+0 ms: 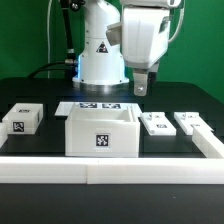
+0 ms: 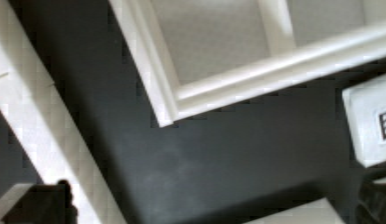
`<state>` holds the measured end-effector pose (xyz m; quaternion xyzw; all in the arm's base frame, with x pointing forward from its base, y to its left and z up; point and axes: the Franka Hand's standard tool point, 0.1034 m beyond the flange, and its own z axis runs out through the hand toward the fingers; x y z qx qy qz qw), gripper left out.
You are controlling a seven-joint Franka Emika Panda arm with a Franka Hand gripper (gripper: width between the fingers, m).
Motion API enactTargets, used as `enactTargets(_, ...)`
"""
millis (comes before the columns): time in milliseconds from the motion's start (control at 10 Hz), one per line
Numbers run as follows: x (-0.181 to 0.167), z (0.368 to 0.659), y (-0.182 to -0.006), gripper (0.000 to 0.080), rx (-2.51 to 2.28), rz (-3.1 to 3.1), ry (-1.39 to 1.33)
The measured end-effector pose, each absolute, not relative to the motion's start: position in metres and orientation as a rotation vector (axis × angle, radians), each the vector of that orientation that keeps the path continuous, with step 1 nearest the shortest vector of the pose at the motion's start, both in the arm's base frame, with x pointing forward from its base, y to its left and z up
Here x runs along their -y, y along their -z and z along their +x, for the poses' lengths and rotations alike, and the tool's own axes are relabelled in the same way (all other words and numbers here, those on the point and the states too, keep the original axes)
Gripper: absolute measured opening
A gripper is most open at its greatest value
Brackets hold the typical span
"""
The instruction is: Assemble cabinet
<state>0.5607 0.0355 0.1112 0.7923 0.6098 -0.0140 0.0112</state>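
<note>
The cabinet is an open-topped white box with one tag on its front. It stands at the middle of the black table. In the wrist view its rim and corner show from above. My gripper hangs in the air beside the cabinet and toward the exterior view's right, well above the table. In the wrist view my gripper has its dark fingertips far apart, with bare table, a white rail and a white part's corner between them. It is open and empty.
A small white tagged block lies at the exterior view's left. Two small white tagged parts lie at the right. The marker board lies behind the cabinet. A white rail borders the table's front and right. The robot base stands behind.
</note>
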Motion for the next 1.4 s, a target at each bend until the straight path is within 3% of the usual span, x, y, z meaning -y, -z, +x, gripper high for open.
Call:
enactTargets(600,-0.027,0.558,-0.104,0.0798,-2.012,2.368,0.042)
enactTargets(1400,-0.013,0.493,-0.081,0.0798,-2.077,2.335,0.05)
